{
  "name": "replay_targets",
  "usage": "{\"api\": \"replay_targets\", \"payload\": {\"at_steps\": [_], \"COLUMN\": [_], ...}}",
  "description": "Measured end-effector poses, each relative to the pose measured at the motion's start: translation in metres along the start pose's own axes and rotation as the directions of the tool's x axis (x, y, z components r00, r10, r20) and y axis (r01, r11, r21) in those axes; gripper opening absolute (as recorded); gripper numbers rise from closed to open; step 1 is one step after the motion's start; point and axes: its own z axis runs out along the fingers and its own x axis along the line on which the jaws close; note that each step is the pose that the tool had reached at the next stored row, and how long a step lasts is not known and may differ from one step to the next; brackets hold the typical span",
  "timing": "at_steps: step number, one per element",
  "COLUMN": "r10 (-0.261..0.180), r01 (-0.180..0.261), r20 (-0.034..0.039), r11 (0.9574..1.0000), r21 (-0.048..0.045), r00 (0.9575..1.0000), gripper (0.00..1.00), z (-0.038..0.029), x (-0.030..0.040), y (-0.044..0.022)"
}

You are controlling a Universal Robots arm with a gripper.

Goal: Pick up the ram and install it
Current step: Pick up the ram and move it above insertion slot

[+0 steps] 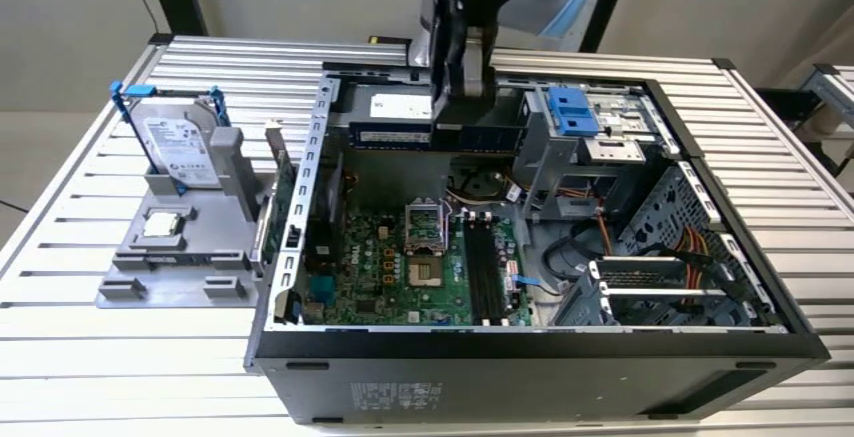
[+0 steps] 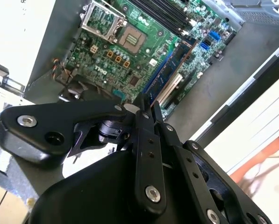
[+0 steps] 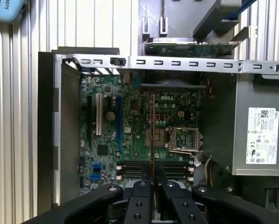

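My gripper (image 1: 461, 117) hangs over the rear part of the open computer case (image 1: 287, 257) and is shut on the ram (image 1: 391, 136), a long bluish stick held level across the case. In the first wrist view the ram (image 3: 152, 130) shows edge-on as a thin line running out from between the fingertips of the gripper (image 3: 152, 179), above the green motherboard (image 3: 134, 116). The black memory slots (image 1: 481, 267) lie lower down, towards the case front, beside the processor socket (image 1: 422, 242). The second wrist view shows the gripper (image 2: 146, 109) over the motherboard (image 2: 130, 60).
A grey fixture (image 1: 134, 282) on the exterior view's left carries the silver hard drive (image 1: 174, 147) with its blue bracket and a small square processor chip (image 1: 163, 223). Drive cages and cables (image 1: 667, 257) fill the case's right side. The power supply (image 3: 261, 135) borders the motherboard.
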Motion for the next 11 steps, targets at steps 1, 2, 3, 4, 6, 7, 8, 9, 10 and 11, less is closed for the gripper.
{"api": "replay_targets", "payload": {"at_steps": [1,2,3,4,6,7,8,9,10,11], "r10": [0.000,0.000,0.000,0.000,0.000,0.000,0.000,0.000,0.000,0.000], "r01": [0.000,0.000,0.000,0.000,0.000,0.000,0.000,0.000,0.000,0.000], "r20": [-0.0001,-0.0001,0.0000,0.0000,-0.0001,0.0000,0.0000,0.0000,0.0000,0.0000], "r11": [1.0000,1.0000,1.0000,1.0000,1.0000,1.0000,1.0000,1.0000,1.0000,1.0000], "r21": [0.0000,0.0000,0.0000,0.0000,0.0000,0.0000,-0.0001,-0.0001,0.0000,0.0000], "r00": [1.0000,1.0000,1.0000,1.0000,1.0000,1.0000,1.0000,1.0000,1.0000,1.0000], "gripper": [0.00,0.00,0.00,0.00,0.00,0.00,0.00,0.00,0.00,0.00], "z": [0.0000,-0.0001,-0.0001,-0.0002,-0.0002,-0.0003,-0.0003,-0.0003,-0.0003,-0.0004], "x": [0.0000,0.0000,0.0000,0.0000,0.0000,0.0000,0.0000,0.0000,0.0000,0.0000], "y": [-0.0016,-0.0032,-0.0048,-0.0063,-0.0093,-0.0107,-0.0122,-0.0136,-0.0148,-0.0160]}}
